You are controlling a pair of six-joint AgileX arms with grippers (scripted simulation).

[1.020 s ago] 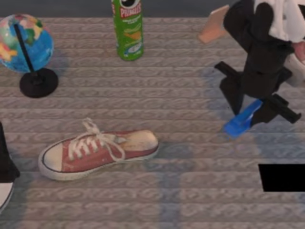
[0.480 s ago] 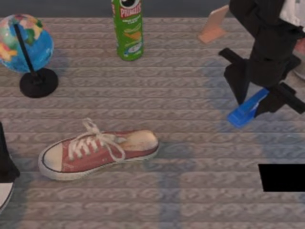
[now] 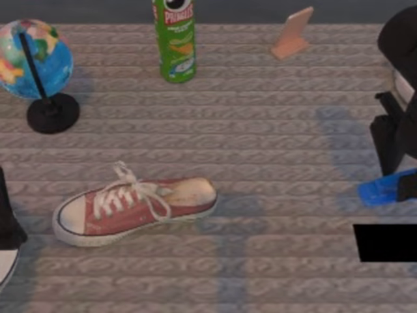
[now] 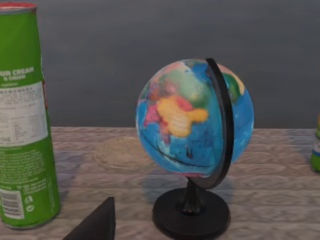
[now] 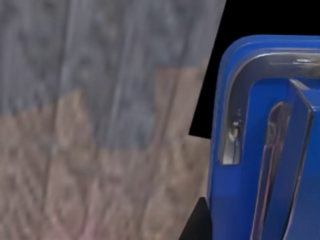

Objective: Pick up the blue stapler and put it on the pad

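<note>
Top view first: blue stapler (image 3: 386, 190) hangs in my right gripper (image 3: 399, 171) at the table's right edge, just behind the pad (image 3: 386, 243) and not yet over it, with a strip of bare table (image 3: 273, 150) showing between the two. One dark finger stands on the far side of the stapler and a second dark part meets its right end at the picture's edge, so I read the gripper as clamped on it, though much of the gripper is cut off there. The stapler lies roughly level, its long axis running along the pad's long side, a fair match already. Red sneaker (image 3: 133, 207), globe (image 3: 36, 62), green can (image 3: 174, 40) and a small tan stand (image 3: 293, 34) all sit well away from the pad, none in the way. My left arm is parked at the lower left corner, far from the pad. Left wrist view: only the globe (image 4: 195, 120) and the can (image 4: 22, 115) fill it; one dark finger tip shows low down, so I cannot tell how that gripper stands. Right wrist view: the stapler (image 5: 265, 145) fills one side, close up, with the pad's black corner (image 5: 260, 20) beyond it. My judgement: carry nearer until the stapler's whole length sits inside the black rectangle, lower gently to contact, then release; letting go early would leave it overhanging the pad's far edge.
</note>
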